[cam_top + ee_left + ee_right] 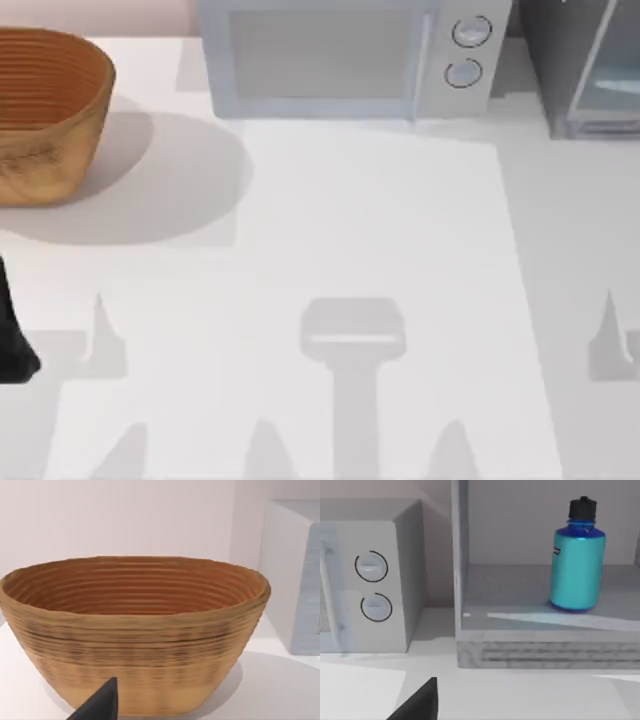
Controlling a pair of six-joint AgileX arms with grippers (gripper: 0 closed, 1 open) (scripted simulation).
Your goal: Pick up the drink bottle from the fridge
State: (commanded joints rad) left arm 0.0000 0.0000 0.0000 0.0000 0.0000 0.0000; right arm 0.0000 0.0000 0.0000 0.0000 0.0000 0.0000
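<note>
Standing upright inside the fridge (pixel 545 645), the drink bottle (pixel 577 560) rests on the cabinet floor, black cap up, at about the table's one o'clock corner. You have the door swung aside, so the opening faces the right wrist camera; the pale frame post rises just beside the microwave (pixel 370 580), which sits at twelve o'clock.

Risks, as I judge them: the bottle is tall and narrow and sits back from the sill, so a low or off-centre approach could clip the sill or tip the bottle against the rear wall. A path drifting toward eleven o'clock could strike the frame post. The open door at the table's right edge could also foul the arm.

Your right gripper (pixel 420 702) shows as one dark fingertip, low and short of the fridge, aimed at it; whether its fingers are wide or narrow cannot be told. Your left gripper (pixel 100 705) is parked at nine o'clock, facing the woven basket (pixel 135 630); its spread likewise cannot be told. Neither holds anything visible.
</note>
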